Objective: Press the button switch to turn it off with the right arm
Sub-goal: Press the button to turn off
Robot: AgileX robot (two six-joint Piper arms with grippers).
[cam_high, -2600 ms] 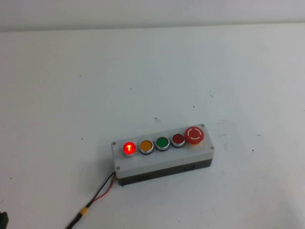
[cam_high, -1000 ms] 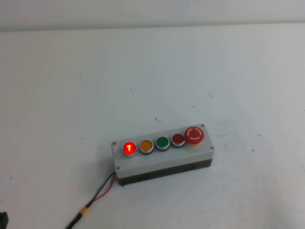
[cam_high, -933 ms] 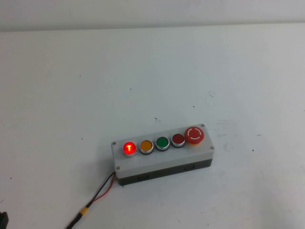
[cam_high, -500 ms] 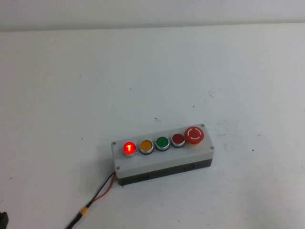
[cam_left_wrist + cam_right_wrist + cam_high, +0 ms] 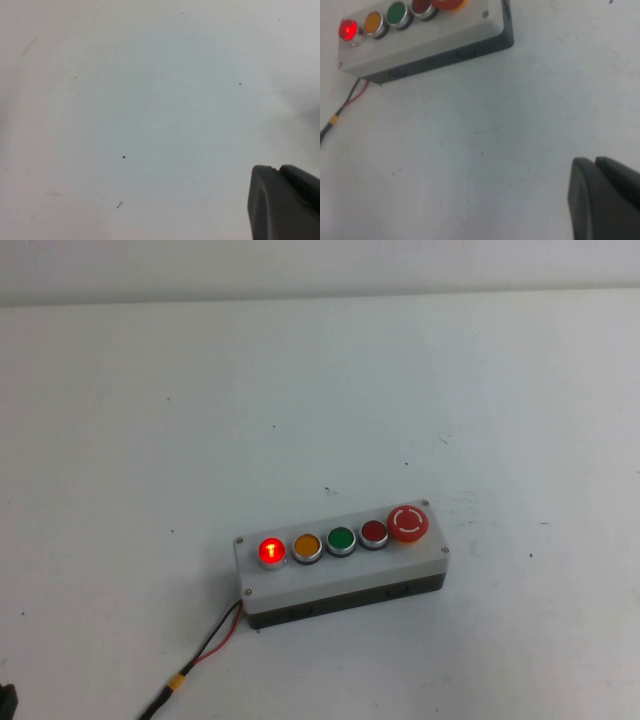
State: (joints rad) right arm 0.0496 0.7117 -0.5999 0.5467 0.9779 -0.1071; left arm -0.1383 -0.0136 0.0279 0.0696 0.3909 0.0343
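Red glow on the lit button [image 5: 270,551], end of the row on the switch box [image 5: 341,575] furthest from the right hand [image 5: 605,200]. Box sits well ahead of that hand on the white surface [image 5: 450,390], long axis crosswise to its reach. Right hand's nearer, by its wrist view; can't tell its opening. Left hand [image 5: 282,202] is off over bare surface, opening likewise unclear. Press not yet begun, I'd say.
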